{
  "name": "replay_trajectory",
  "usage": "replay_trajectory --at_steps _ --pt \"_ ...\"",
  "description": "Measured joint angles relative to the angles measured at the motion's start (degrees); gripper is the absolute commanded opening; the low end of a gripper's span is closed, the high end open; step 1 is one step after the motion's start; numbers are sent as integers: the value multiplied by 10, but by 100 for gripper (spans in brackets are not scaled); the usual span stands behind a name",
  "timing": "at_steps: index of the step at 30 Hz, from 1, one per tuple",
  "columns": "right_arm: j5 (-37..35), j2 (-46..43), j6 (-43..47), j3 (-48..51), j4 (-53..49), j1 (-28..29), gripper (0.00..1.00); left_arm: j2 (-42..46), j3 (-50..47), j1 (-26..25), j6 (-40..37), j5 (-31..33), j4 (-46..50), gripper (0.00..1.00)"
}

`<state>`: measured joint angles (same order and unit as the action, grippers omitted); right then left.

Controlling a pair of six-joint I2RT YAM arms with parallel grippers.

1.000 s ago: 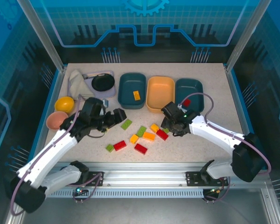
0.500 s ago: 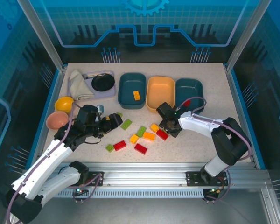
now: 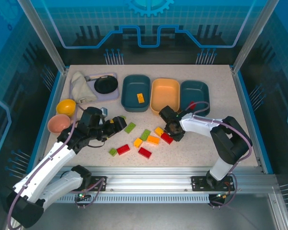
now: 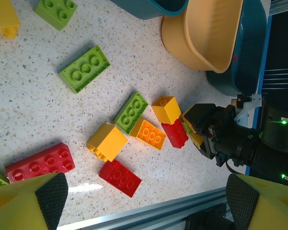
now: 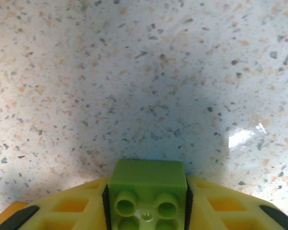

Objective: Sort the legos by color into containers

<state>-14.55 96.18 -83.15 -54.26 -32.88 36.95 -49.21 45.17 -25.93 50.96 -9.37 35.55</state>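
Note:
Red, yellow-orange and green legos lie scattered mid-table, among them a green oblong one (image 3: 130, 127) (image 4: 84, 68) and a red one (image 3: 145, 153) (image 4: 120, 178). My right gripper (image 3: 172, 130) (image 5: 147, 211) is down at the right end of the pile, shut on a small green lego (image 5: 147, 182) held between both pads just above the table. My left gripper (image 3: 116, 123) (image 4: 145, 191) hovers open over the pile's left side with nothing between its fingers. The left teal container (image 3: 126, 93) holds a yellow brick (image 3: 140, 97). The right teal container (image 3: 197, 91) holds a red brick (image 3: 191, 105). The orange-tan container (image 3: 165, 93) stands between them.
A lavender tray with a black bowl (image 3: 105, 85) and a cloth (image 3: 80, 86) sit at the back left. A yellow bowl (image 3: 66, 106) and a pink bowl (image 3: 57, 123) stand by the left edge. An aluminium rail (image 3: 149, 175) borders the front.
The right gripper has moved a little left and closed its fingers on the small green lego. The left arm has drawn back slightly, its gripper still open.

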Motion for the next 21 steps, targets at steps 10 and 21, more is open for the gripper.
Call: replay_trajectory --at_steps 10,21 --pt "-61 -57 158 -146 -73 9 36 -124 135 0 -1 -18 -19 89" --pt "23 232 353 -501 -106 -132 36 -391 392 23 -31 -38 -23 89"
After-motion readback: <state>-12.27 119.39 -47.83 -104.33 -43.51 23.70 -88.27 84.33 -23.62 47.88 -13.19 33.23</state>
